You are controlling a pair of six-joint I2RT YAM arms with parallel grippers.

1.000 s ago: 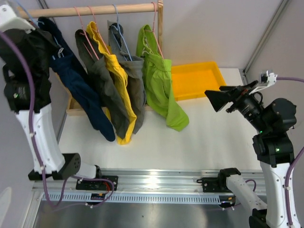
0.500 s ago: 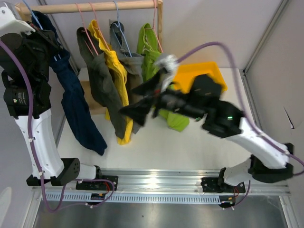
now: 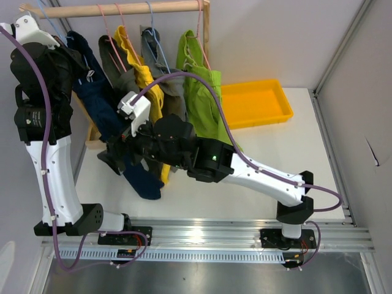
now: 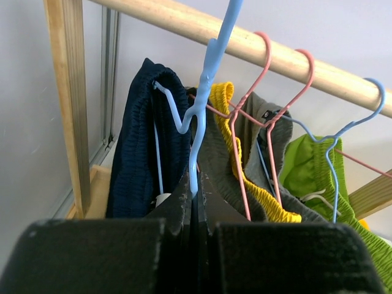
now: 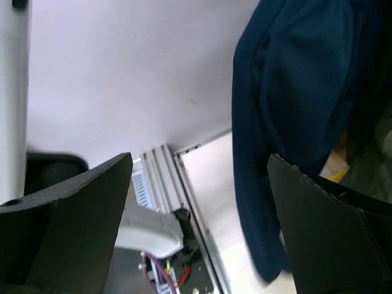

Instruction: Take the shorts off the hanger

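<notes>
Five shorts hang on hangers from a wooden rod (image 3: 122,9): navy blue (image 3: 98,113), dark olive-grey (image 3: 111,58), yellow (image 3: 145,78), mid grey (image 3: 157,54) and lime green (image 3: 202,98). My left gripper (image 3: 72,56) is up at the rod's left end. In the left wrist view it (image 4: 196,195) is shut on the blue hanger (image 4: 197,122) that carries the navy shorts (image 4: 138,153). My right gripper (image 3: 116,158) reaches across the table to the navy shorts' lower part. In the right wrist view it (image 5: 199,202) is open, with the navy cloth (image 5: 294,122) by its right finger.
A yellow tray (image 3: 254,104) lies at the back right of the table. The rack's wooden post (image 4: 70,104) stands at the far left, close to a wall. The right arm (image 3: 257,174) stretches diagonally over the table's middle. A metal rail (image 3: 202,236) runs along the near edge.
My right arm has swung from the far right across the table to the navy shorts. The navy shorts and their hanger have shifted a little to the right with my left gripper.
</notes>
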